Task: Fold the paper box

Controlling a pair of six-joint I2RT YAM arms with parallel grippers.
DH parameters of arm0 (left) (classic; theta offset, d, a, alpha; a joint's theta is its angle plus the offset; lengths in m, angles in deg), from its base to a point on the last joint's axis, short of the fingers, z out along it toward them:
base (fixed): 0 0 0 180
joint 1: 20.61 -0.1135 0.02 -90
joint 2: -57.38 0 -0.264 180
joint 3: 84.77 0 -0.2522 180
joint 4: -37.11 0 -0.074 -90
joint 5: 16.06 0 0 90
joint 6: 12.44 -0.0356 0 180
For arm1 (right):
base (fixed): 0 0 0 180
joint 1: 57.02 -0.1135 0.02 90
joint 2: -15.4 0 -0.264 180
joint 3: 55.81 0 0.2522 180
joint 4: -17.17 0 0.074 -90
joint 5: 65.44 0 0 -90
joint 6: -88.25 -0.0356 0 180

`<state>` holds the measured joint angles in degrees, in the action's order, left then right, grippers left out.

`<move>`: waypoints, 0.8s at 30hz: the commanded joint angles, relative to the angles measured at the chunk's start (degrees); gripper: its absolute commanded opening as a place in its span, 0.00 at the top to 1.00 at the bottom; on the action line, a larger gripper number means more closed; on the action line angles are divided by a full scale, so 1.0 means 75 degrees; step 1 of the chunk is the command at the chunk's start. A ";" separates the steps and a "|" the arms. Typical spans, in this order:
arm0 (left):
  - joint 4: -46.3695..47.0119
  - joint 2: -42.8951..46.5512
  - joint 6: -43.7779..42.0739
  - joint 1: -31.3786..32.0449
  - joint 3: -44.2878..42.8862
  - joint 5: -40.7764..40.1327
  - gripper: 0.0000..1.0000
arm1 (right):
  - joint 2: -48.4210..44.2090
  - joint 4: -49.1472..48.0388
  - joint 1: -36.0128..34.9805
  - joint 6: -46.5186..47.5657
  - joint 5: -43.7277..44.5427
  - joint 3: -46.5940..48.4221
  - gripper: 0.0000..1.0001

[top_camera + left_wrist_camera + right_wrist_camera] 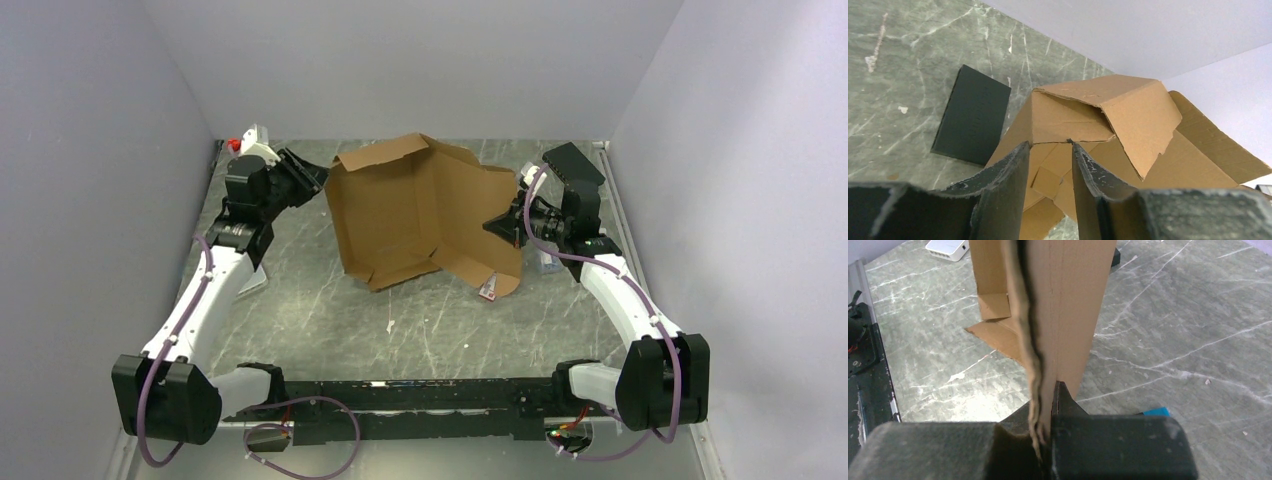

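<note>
The brown paper box stands half folded at the table's middle back, with its panels raised and a flap lying at the front. My left gripper is at its left wall. In the left wrist view the box fills the right side, and the left gripper is open with its fingertips at the edge of a box wall. My right gripper is shut on the box's right panel. In the right wrist view the right gripper pinches the edge of the cardboard.
A flat black box lies on the table right of the paper box. A white device sits near the left arm. A small red-marked item lies by the front flap. A blue item lies under the right gripper. Grey walls close in three sides.
</note>
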<state>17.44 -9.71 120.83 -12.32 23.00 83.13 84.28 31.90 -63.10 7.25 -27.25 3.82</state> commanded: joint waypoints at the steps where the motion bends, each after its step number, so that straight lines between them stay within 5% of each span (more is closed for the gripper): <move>1: 0.0729 0.0028 0.0482 0.0031 0.0097 0.0509 0.58 | -0.0103 -0.0073 -0.0067 -0.0016 -0.0288 0.0007 1.00; 8: 0.1262 0.0514 0.0119 -0.0269 0.0531 0.1124 0.47 | -0.0080 -0.0030 -0.0067 -0.0021 -0.0229 0.0038 1.00; 17: 0.0476 0.1893 -0.3362 -0.0669 0.1037 0.0919 0.24 | -0.0055 -0.0071 -0.0020 -0.0144 -0.0319 0.0040 1.00; 24: 0.0650 0.2274 -0.5325 -0.0678 0.1334 0.1345 0.31 | -0.0016 -0.0082 -0.0020 -0.0153 -0.0331 0.0030 1.00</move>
<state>21.11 7.51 92.66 -17.15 32.61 90.65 84.28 31.66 -63.10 6.96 -28.00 3.82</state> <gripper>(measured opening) 0.724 0.018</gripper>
